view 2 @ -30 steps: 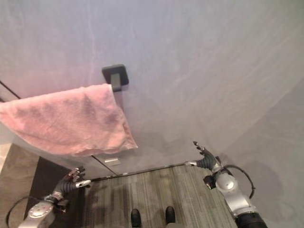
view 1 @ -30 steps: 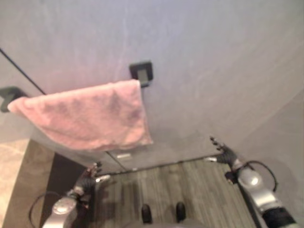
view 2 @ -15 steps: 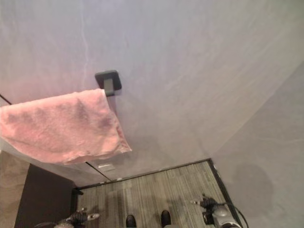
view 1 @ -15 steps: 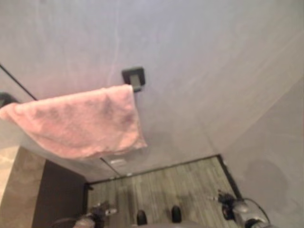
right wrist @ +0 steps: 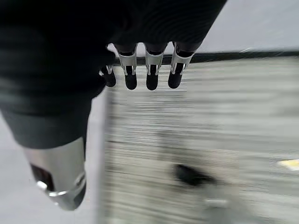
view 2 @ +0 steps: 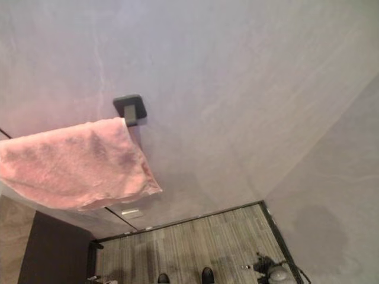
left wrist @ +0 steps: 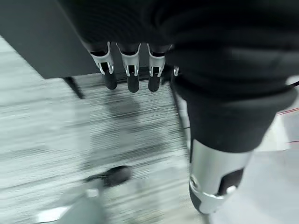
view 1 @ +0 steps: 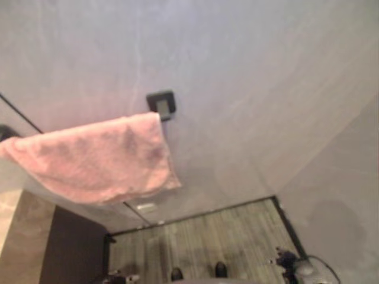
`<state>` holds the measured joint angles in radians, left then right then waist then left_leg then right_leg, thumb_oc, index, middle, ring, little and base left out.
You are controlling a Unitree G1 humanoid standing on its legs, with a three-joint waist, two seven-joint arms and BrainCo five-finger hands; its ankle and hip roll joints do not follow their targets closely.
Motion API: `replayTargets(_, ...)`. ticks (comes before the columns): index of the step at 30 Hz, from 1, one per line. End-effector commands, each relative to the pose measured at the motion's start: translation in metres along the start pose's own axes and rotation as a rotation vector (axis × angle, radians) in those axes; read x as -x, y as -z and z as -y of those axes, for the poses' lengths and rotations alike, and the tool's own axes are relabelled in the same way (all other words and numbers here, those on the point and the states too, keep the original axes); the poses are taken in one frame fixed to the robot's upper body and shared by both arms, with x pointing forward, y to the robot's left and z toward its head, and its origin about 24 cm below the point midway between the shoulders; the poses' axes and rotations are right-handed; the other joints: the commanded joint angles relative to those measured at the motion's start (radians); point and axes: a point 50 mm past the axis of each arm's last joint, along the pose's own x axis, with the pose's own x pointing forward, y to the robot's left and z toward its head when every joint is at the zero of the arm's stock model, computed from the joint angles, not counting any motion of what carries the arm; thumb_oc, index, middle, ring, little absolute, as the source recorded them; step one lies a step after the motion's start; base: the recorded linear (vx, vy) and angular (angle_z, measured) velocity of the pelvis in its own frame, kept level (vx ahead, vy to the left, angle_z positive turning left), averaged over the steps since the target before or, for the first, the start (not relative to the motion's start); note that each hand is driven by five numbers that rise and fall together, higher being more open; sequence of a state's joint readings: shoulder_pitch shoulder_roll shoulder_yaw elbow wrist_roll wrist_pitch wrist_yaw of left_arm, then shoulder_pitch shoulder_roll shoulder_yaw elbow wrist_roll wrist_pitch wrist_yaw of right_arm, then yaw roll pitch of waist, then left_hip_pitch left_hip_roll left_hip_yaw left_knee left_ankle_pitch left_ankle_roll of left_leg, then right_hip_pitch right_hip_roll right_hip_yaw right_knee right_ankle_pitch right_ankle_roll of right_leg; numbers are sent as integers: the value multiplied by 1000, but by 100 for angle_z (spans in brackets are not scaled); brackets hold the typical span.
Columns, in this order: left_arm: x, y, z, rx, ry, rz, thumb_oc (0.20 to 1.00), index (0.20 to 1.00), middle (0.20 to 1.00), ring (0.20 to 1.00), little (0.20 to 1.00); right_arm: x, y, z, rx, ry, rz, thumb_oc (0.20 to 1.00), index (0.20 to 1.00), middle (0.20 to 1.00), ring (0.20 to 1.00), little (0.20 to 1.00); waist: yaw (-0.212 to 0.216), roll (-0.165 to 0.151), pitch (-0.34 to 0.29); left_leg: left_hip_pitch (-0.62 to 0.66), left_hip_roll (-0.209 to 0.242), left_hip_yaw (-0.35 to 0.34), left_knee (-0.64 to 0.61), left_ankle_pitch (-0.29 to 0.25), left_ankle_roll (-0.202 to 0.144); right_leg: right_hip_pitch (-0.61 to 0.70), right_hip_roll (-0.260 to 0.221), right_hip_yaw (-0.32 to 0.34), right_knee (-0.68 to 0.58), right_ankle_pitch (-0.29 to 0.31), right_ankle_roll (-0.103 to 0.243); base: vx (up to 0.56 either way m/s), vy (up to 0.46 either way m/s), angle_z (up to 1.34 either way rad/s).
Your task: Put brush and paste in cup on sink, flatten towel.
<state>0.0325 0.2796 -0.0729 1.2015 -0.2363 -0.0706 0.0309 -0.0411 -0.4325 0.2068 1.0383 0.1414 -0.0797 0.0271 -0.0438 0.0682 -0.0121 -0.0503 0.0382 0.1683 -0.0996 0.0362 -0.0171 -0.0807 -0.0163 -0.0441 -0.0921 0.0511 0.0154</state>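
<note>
Towel hanging alone over its bar, spread wide.

Lowered since a second ago: left hand and right hand, now well below the towel but well above the floor, fingers straight and released, nothing held. Suggests the flattening step finished. One towel, two dark wall brackets at its upper corners; two hands.

Pink towel draped over wall rail.

We can read no text, label or number anywhere; the small tag on the wall is too blurred
</note>
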Motion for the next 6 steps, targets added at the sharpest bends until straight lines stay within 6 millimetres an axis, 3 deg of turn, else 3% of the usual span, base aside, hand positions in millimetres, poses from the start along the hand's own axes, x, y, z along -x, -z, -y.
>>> replayTargets(1, -1, -5, -15, 44, -74, 25, 1000, 1000, 1000, 1000, 1000, -2, -1, 5, -17, 30, 6, 1000, 1000, 1000, 1000, 1000, 2, -42, 7, 16, 1, -6, 12, -59, -5, 28, -65, -30, 5, -40, 53, 32, -6, 2)
replayTargets(6, 0, -7, -13, 25, -60, 49, 1000, 1000, 1000, 1000, 1000, -1, -2, 10, 52, 26, 11, 1000, 1000, 1000, 1000, 1000, 7, -39, 7, 30, -3, -6, 12, -62, -4, 44, -66, -34, 5, -48, 53, 0, 0, 0)
